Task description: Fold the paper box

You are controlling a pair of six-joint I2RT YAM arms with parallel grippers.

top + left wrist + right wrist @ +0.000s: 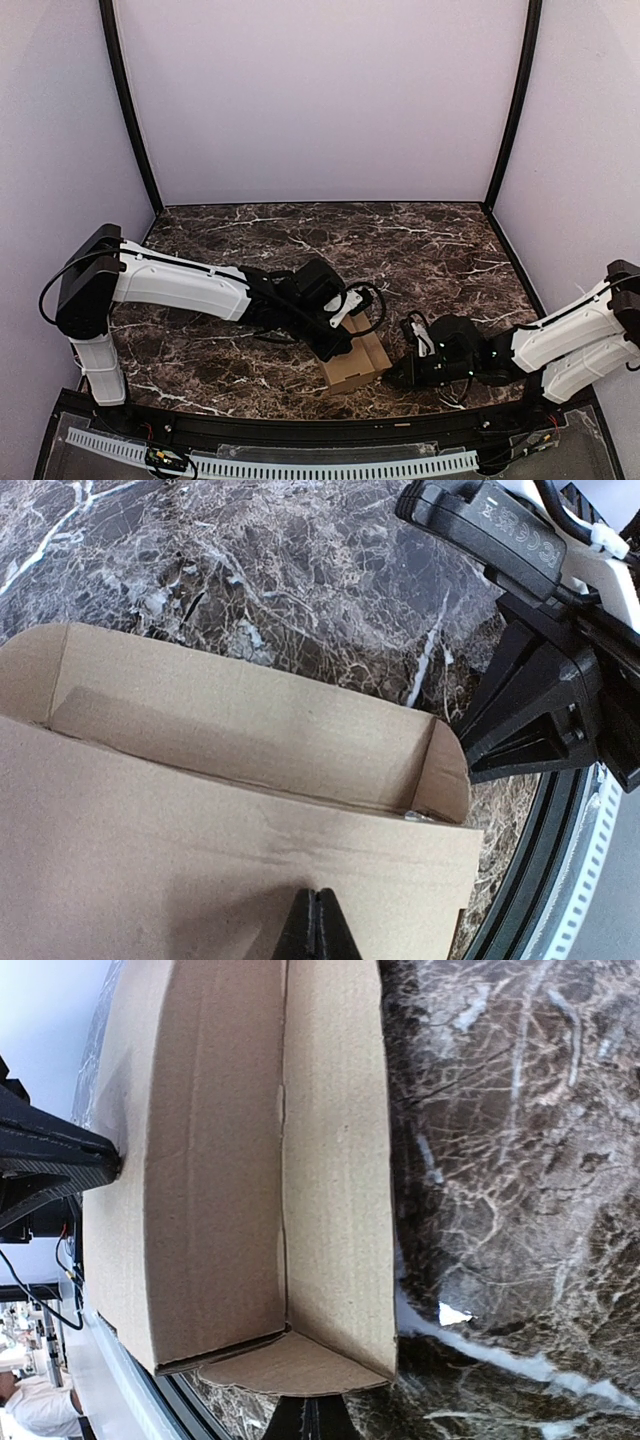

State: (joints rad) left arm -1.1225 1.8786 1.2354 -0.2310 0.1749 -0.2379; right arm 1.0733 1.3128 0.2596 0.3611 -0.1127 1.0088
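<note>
Left fingers (303,936) pressed together against the brown paper box (355,366) wall, right fingers (294,1426) together at its end, dark marbled desk (420,240) beneath

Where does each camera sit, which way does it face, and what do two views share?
Top external: above and behind the bases, looking down on the marble table; left arm, right arm and paper box show.
Left wrist: on the left arm, looking down past its shut left gripper onto the box's top; the right gripper is beyond.
Right wrist: low at the box's end, looking along it; own shut fingertips at bottom, left gripper at left.
Shared: both wrist views show the box's open side flap and the other gripper.
</note>
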